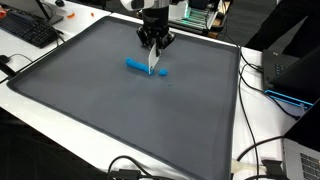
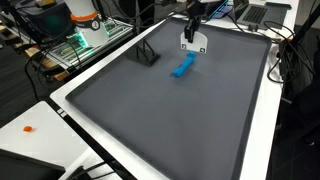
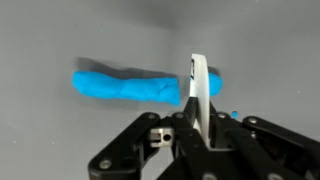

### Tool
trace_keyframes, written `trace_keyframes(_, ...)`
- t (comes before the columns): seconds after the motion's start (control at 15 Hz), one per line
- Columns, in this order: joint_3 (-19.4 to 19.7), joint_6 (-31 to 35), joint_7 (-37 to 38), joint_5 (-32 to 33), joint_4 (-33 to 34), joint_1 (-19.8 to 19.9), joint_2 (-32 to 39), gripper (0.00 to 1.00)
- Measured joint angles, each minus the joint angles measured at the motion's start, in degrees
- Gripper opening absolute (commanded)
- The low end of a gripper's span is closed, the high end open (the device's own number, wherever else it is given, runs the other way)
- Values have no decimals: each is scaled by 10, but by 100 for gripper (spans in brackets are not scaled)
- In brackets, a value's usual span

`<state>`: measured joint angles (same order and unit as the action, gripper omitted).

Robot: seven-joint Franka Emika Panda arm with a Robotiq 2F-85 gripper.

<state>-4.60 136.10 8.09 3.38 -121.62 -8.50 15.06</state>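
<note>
Jaws of the gripper (image 3: 200,128) are pressed together on a thin white plate (image 3: 201,85), which stands on edge between the fingertips and points down at the grey mat (image 1: 100,115). The plate hangs over one end of a blue roll (image 3: 130,85) that lies flat towards the far side of the mat, as both exterior views show (image 1: 146,67) (image 2: 183,67).

By its looks the white plate is light, stiff and smooth. A flat pinch across its two faces near the upper edge, as it is taken now, seems the sound hold; such a slick sliver could slip or swivel if pushed sideways. The blue roll looks soft and lumpy, like cloth or putty, so I judge that it would give under pressure and is best taken across its middle.

Whether the plate's lower edge touches the roll or hovers just above it cannot be told: the wrist view shows the plate edge-on, and an exterior view (image 2: 193,44) is too small to settle it. Dark marks on the plate's face are unreadable. What the roll is made of stays uncertain. The arm above the gripper is cut off, and a keyboard (image 1: 30,30) beside the mat shows only in part
</note>
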Motion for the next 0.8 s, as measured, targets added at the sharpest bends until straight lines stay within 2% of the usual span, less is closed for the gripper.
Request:
trace_keyframes(0.4, 13, 0, 6, 36, 3, 2, -1, 2)
trace_keyframes(0.8, 16, 0, 9, 42, 9, 2, 16, 2)
